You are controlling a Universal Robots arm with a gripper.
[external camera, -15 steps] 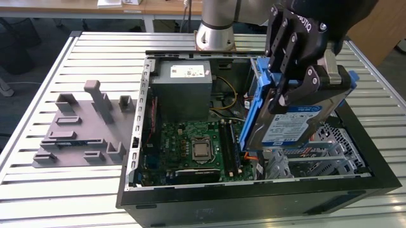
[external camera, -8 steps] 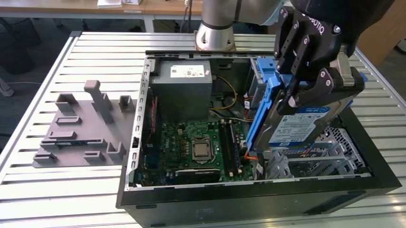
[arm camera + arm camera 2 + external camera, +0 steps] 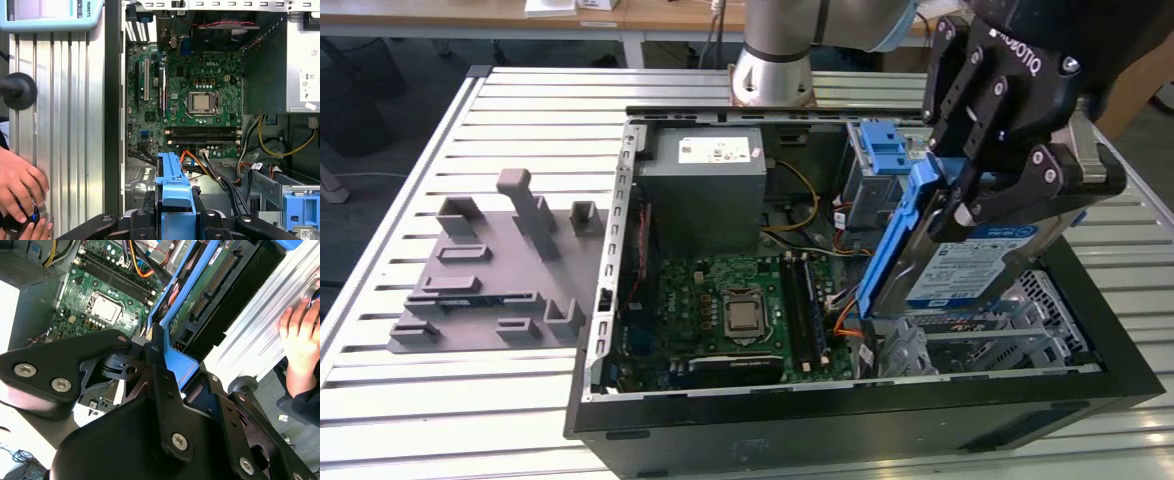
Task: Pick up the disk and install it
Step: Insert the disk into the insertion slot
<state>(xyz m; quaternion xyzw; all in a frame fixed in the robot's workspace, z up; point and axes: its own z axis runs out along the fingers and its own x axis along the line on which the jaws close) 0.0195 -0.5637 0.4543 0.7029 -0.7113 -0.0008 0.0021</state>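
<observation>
Exterior view: arm point(image 3: 781, 45) cut by top edge; gripper point(image 3: 970, 200) body too. Upper part of disk point(image 3: 974, 268) hidden behind gripper links. Second wrist view: hand point(image 3: 300, 337) cut at frame edge. First wrist view: hand point(image 3: 20, 182) cut too, mostly covers small dark obj point(image 3: 12, 225), can't ID.

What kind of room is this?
Probably a robotics lab or workshop: the gripper holds the disk over an open computer case on a slatted metal table, beside a grey slotted stand.
</observation>
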